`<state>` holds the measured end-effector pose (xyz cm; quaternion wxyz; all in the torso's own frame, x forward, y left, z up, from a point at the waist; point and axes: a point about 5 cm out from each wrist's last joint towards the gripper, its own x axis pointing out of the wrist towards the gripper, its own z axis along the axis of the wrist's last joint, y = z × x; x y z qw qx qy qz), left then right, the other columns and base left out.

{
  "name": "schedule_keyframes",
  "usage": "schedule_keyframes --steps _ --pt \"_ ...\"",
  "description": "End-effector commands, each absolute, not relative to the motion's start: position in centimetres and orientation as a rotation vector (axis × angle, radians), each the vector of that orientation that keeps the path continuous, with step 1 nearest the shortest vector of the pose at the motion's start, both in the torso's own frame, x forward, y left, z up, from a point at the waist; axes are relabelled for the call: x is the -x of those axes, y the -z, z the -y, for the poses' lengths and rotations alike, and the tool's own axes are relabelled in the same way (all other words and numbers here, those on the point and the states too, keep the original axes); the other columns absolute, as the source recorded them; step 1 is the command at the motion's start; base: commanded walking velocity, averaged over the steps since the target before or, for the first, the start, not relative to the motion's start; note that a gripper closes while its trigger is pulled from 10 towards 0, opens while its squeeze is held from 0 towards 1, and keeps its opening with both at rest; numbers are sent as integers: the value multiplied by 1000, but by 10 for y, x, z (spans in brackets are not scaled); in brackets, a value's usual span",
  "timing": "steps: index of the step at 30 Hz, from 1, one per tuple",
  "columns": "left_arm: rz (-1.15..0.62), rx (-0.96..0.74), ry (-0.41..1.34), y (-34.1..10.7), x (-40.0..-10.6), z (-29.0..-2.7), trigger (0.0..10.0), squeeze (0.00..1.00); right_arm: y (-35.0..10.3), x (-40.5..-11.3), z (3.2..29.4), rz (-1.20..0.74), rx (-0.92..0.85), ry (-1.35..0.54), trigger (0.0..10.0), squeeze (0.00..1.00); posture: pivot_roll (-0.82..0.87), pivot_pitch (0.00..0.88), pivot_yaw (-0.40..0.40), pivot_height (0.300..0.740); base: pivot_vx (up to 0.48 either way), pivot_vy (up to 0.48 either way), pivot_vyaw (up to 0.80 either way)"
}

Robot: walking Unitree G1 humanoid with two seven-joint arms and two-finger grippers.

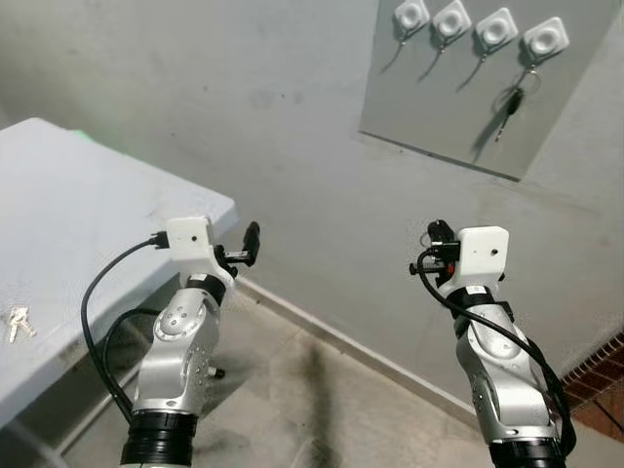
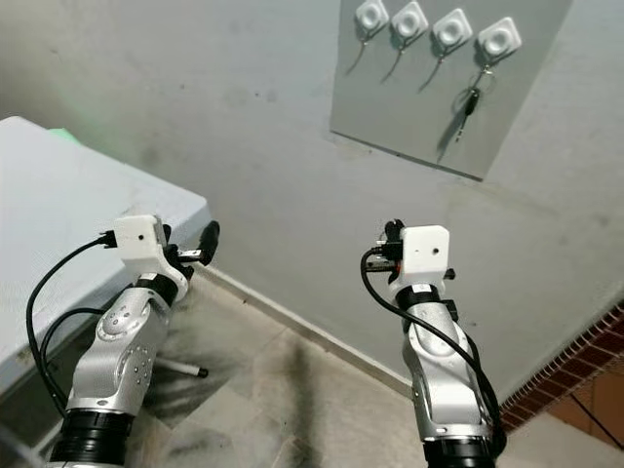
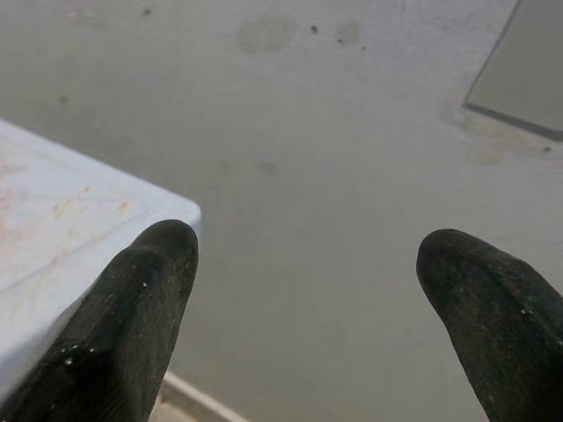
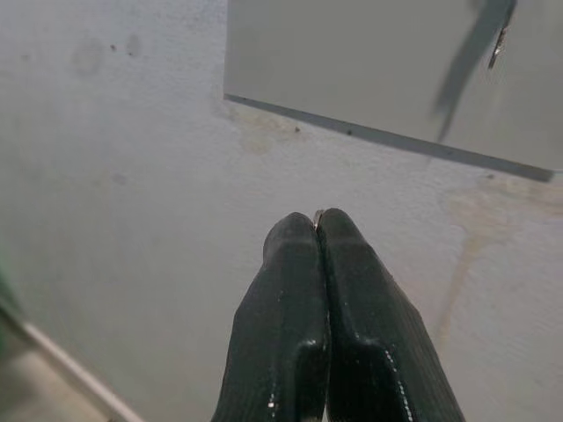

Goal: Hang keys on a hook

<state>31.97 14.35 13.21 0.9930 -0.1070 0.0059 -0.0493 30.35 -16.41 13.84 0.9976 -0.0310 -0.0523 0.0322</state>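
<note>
- Keys [image 1: 511, 105] hang from the fourth, rightmost hook [image 1: 544, 39] on a grey panel [image 1: 444, 107] fixed to the wall; they dangle freely against the panel face, above its lower edge.
- Three other white hooks [image 1: 453, 21] in the same row, to the left of the loaded one, carry nothing.
- A second small set of keys [image 1: 18, 323] lies flat on the table [image 1: 68, 214], near its front edge at the robot's far left.
- Right gripper [image 4: 318, 221] is raised in open air below the panel, well apart from the hanging keys; its two black fingers [image 4: 286, 299] are pressed together, with a tiny glint of something pale at the tips, too small to tell what.
- Left gripper [image 3: 303, 255] is held just off the table's rounded corner, pointing at the wall; its fingers [image 3: 145, 290] are spread wide with nothing between them.
- Table corner sits just beside the left fingertip in the left wrist view; not touching as far as can be seen.
- Bare grey wall [image 1: 292, 146] between table and panel, open room between the two arms.
- Pale skirting edge [image 1: 331, 336] runs along the wall foot; tiled floor [image 1: 312, 409] below.
- Brick strip [image 1: 600, 375] at far right, beside the right arm.
</note>
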Motion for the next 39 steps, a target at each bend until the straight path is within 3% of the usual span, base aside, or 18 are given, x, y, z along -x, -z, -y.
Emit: schedule_keyframes --steps 1,17,39 --pt "-9 216 72 -134 -320 -148 10000 0 -142 -304 160 111 49 -79 10000 0 3 43 3 740 0 0 -756" --pt "-32 195 60 -131 -318 -146 10000 0 -142 -304 158 112 57 -82 10000 0 5 34 -9 740 0 0 -754" --pt "-65 171 120 -122 -303 -147 10000 0 -140 -291 164 128 34 -86 10000 0 3 65 -6 740 61 0 0"
